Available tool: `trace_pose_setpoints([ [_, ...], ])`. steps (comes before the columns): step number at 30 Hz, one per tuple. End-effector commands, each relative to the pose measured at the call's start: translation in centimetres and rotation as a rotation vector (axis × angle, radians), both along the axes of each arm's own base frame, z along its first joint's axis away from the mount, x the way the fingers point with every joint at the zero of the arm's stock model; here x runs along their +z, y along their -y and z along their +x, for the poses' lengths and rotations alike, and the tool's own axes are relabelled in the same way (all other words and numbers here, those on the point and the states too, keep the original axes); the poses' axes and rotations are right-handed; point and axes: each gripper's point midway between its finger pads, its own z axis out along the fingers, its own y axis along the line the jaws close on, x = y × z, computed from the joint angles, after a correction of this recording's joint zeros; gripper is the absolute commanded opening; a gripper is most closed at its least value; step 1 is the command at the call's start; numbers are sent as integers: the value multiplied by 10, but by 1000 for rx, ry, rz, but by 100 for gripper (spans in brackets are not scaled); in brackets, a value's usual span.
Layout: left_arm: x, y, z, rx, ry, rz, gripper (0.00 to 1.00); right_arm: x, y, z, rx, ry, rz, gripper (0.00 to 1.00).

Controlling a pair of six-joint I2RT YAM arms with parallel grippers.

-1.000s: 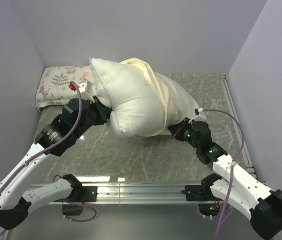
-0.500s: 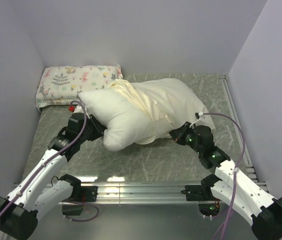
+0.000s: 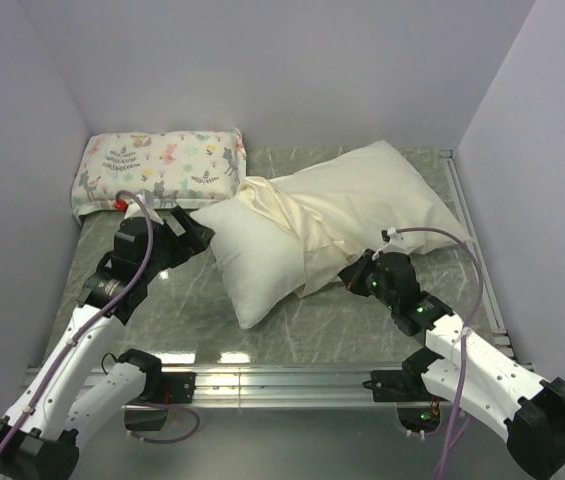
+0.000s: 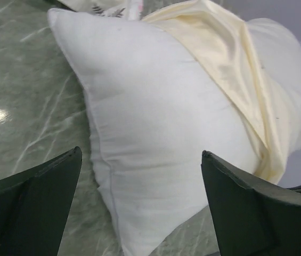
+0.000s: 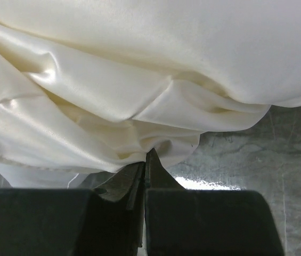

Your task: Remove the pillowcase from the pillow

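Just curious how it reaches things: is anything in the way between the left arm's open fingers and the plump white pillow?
Nothing visible. The left fingers stand open right before the bare end of the plump white pillow; the shiny cream pillowcase covers only its far part.

1. The left arm (image 3: 82, 330) reaches forward, elbow bent, wrist angled inward.
2. The left gripper (image 4: 140, 154) has its jaws spread wide and holds nothing.
3. The right arm (image 3: 462, 345) stretches forward and inward, lying low.
4. The right gripper (image 5: 146, 157) has its jaws pressed together, pinching a fold of pillowcase (image 5: 86, 96).
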Motion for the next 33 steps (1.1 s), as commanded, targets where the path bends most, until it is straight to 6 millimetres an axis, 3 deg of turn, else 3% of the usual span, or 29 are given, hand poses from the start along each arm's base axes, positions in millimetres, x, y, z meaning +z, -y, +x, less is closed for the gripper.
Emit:
trace_pose_setpoints([
  [1,26,28,10,-112,70,-61,99,5,-5,6,-12,43,-2,0],
  [3,26,44,17,-151,72,-79,99,4,-6,5,-11,43,-11,0],
  [4,32,62,17,-195,97,-87,99,4,-5,5,-13,42,-15,0],
  [5,24,73,22,-212,73,-66,99,3,-4,5,-15,42,-25,0],
  [7,33,96,26,-255,99,-33,99,2,-4,5,-16,40,-27,0],
  [10,19,121,41,-292,67,-4,99,1,-5,4,-12,36,-24,0],
  [14,-30,130,57,-268,-38,38,99,2,-6,3,-4,38,-34,0],
  [16,-54,130,55,-258,-84,35,84,9,-5,4,-2,50,-44,0],
  [17,-76,127,49,-260,-123,45,74,10,-3,2,8,50,-65,0],
  [18,-79,130,50,-262,-111,25,61,14,-5,2,21,53,-69,2],
  [19,-87,131,48,-257,-126,14,36,30,-8,4,31,76,-61,6],
  [20,-104,130,41,-267,-161,16,25,36,-7,3,51,85,-82,10],
  [21,-110,132,40,-277,-163,8,13,43,-8,4,60,94,-87,21],
  [22,-118,132,35,-283,-187,8,0,68,-14,6,79,134,-69,27],
  [24,-130,131,27,-287,-194,2,0,85,-16,7,110,161,-109,42],
  [25,-129,132,25,-291,-181,-12,0,109,-20,10,128,216,-121,47],
  [27,-142,126,15,-286,-207,0,0,128,-24,15,135,256,-148,59],
  [28,-145,125,12,-288,-208,-1,0,151,-28,19,136,301,-141,64],
  [30,-155,119,1,-288,-228,2,0,153,-39,34,180,303,-206,71],
  [33,-162,111,-11,-282,-238,2,0,154,-62,63,244,274,-318,74],
])
